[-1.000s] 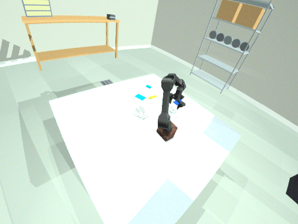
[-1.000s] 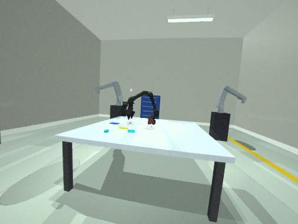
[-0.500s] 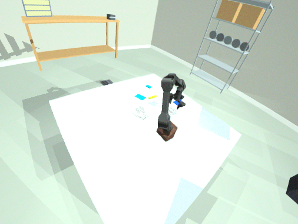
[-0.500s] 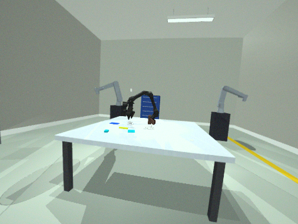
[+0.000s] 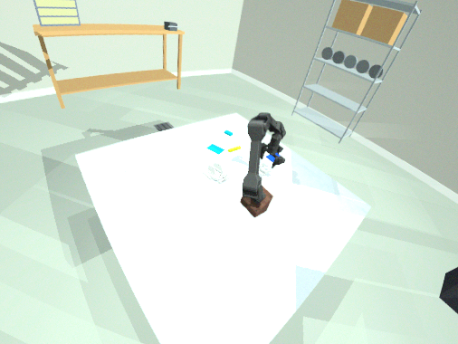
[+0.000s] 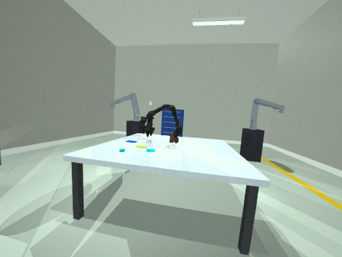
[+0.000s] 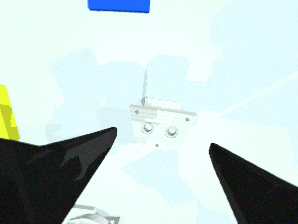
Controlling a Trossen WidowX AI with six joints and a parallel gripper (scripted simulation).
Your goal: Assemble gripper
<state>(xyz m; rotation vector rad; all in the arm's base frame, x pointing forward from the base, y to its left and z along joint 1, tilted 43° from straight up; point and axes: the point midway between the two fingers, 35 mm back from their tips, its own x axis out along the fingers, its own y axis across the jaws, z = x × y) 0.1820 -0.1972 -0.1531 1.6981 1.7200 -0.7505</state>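
My gripper [image 5: 275, 158] [image 6: 149, 134] [image 7: 161, 139] is open and empty, pointing down above the table. Between and beyond its fingertips in the wrist view, a pale grey plate-like part [image 7: 159, 120] [image 5: 264, 170] lies on the table. It has two round holes or pins, small screw holes and a ribbed strip along its far edge. A second pale part [image 7: 92, 216] [image 5: 216, 173] [image 6: 171, 146] shows partly at the wrist view's lower left edge. Its details wash out against the white table, so I cannot tell whether jaws sit on it or whether teeth mesh.
A blue block [image 7: 119, 5] [image 6: 131, 141] lies beyond the plate-like part. A yellow bar [image 7: 7, 115] [image 5: 233, 148] [image 6: 141, 147] lies to its left in the wrist view. Two cyan blocks, one larger [image 5: 215, 148] [image 6: 151, 150] and one smaller [image 5: 228, 133] [image 6: 121, 150], lie near the yellow bar.
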